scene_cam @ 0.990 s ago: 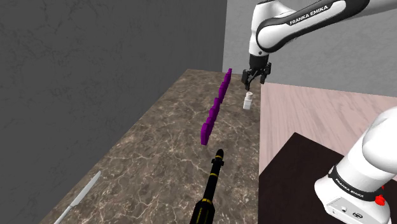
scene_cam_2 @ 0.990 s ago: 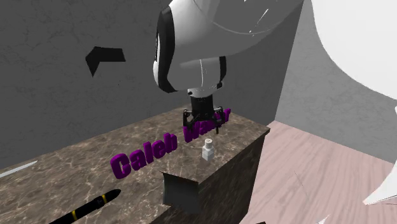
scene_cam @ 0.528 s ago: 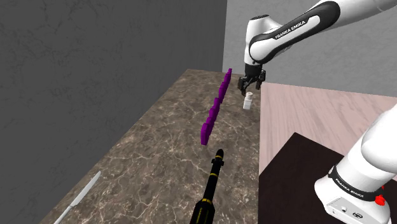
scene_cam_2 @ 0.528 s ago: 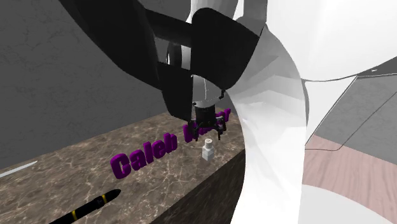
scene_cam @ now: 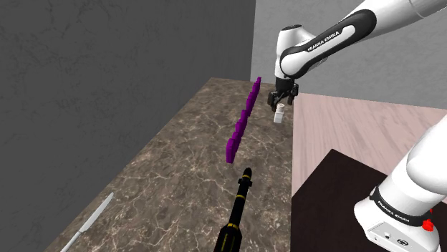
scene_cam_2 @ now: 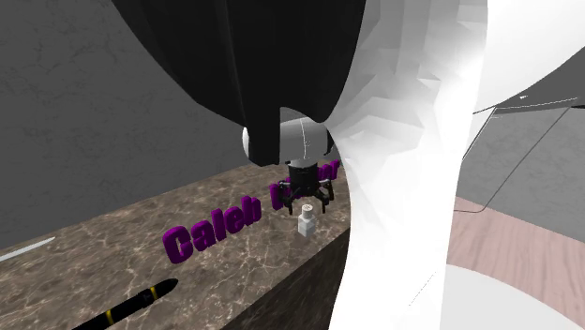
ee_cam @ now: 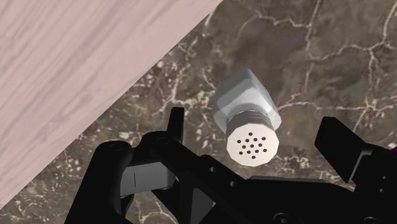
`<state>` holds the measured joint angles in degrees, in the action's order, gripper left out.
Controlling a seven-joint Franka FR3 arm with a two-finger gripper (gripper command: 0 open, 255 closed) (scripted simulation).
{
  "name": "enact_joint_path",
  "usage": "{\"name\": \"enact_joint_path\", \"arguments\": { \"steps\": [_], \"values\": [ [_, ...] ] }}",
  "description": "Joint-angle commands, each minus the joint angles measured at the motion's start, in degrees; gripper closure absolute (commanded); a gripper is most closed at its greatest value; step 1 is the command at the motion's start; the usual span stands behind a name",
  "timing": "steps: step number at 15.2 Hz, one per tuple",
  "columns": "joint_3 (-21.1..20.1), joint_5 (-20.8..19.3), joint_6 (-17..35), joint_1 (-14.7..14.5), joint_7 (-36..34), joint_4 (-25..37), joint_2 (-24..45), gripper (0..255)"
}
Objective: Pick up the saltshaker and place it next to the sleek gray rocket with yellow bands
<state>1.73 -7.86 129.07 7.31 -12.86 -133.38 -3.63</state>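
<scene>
The saltshaker (scene_cam: 279, 114) is small and white with a perforated cap and stands upright near the marble counter's far edge. My gripper (scene_cam: 278, 102) hangs open just above it. In the wrist view the black fingers (ee_cam: 176, 125) stand wide apart on either side of the saltshaker (ee_cam: 249, 121), not touching it. The second exterior view has the gripper (scene_cam_2: 307, 203) right over the saltshaker (scene_cam_2: 306, 224). The dark rocket with yellow bands (scene_cam: 237, 213) lies on its side at the counter's near end, far from the gripper; the same rocket (scene_cam_2: 132, 307) is at that view's lower left.
Purple raised lettering (scene_cam: 241, 124) stands in a row along the counter to the left of the shaker. A knife (scene_cam: 90, 221) lies at the near left corner. The counter edge (scene_cam: 292, 154) drops to a pale wood floor beside the shaker. Grey walls back the counter.
The gripper has come down and slightly toward the shoulder view's left, closing the gap above the saltshaker. The fingers stay open. The shaker has not moved.
</scene>
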Motion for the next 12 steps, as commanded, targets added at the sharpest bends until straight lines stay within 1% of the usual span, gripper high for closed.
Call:
{"name": "enact_joint_path", "arguments": {
  "steps": [1, 3, 4, 12],
  "values": [
    [0.01, 0.0, 0.05, 0.01, 0.01, -0.01, 0.03, 0],
    [0.01, 0.0, 0.05, 0.01, 0.01, -0.01, 0.03, 0],
    [0.01, 0.0, 0.05, 0.01, 0.01, -0.01, 0.03, 255],
    [0.0, 0.0, 0.01, 0.0, 0.01, -0.01, -0.01, 255]
  ]
}}
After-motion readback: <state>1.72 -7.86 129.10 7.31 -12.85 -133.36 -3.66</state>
